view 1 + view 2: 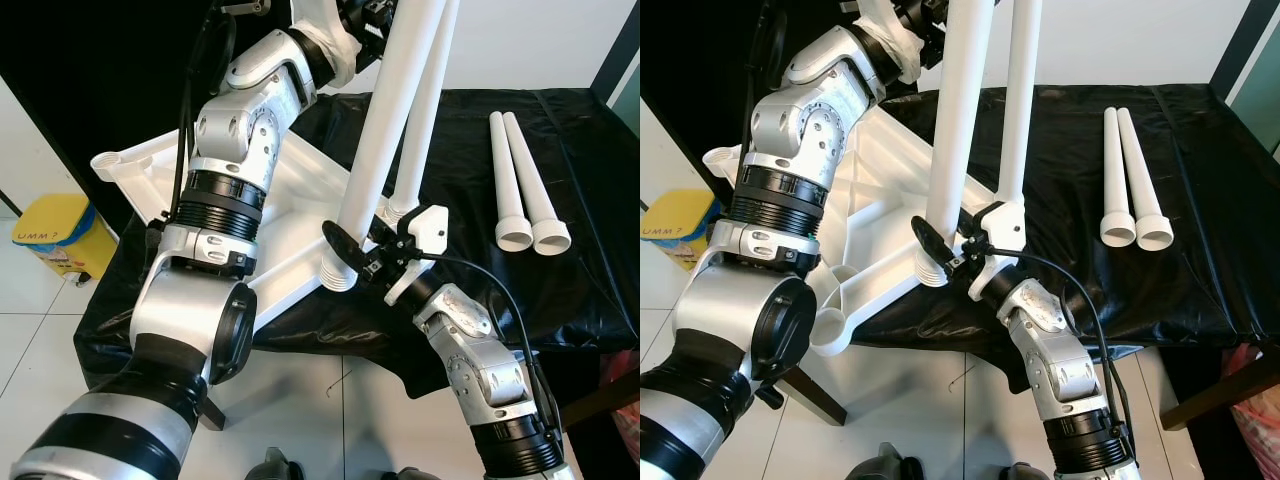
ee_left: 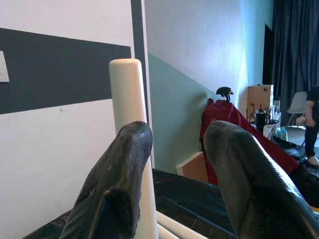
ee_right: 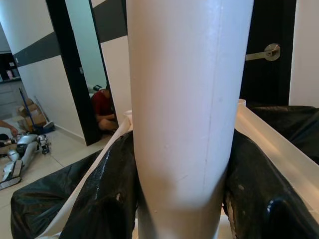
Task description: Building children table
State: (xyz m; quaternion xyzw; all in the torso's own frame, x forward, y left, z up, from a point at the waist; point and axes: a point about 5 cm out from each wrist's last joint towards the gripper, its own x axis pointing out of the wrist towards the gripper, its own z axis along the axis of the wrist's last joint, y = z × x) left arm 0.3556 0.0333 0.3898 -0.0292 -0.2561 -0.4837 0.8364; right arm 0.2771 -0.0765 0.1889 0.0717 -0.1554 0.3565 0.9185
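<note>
One white leg already stands upright in the overturned white tabletop (image 1: pixel 290 215), which lies on the black-draped table (image 1: pixel 470 140). To the left, the left gripper (image 2: pixel 174 174) is raised high with its fingers spread and empty, a leg top (image 2: pixel 127 89) just behind them. Toward the middle, the right gripper (image 1: pixel 362 252) clamps a second leg (image 1: pixel 385 130) low, just above its threaded end. Seating it well likely means keeping the leg plumb while pressing straight down. Rightmost, two spare legs (image 1: pixel 525 190) lie side by side.

Four white legs (image 1: pixel 385 130); one tabletop (image 1: pixel 300 190); one yellow bin (image 1: pixel 55 235).
</note>
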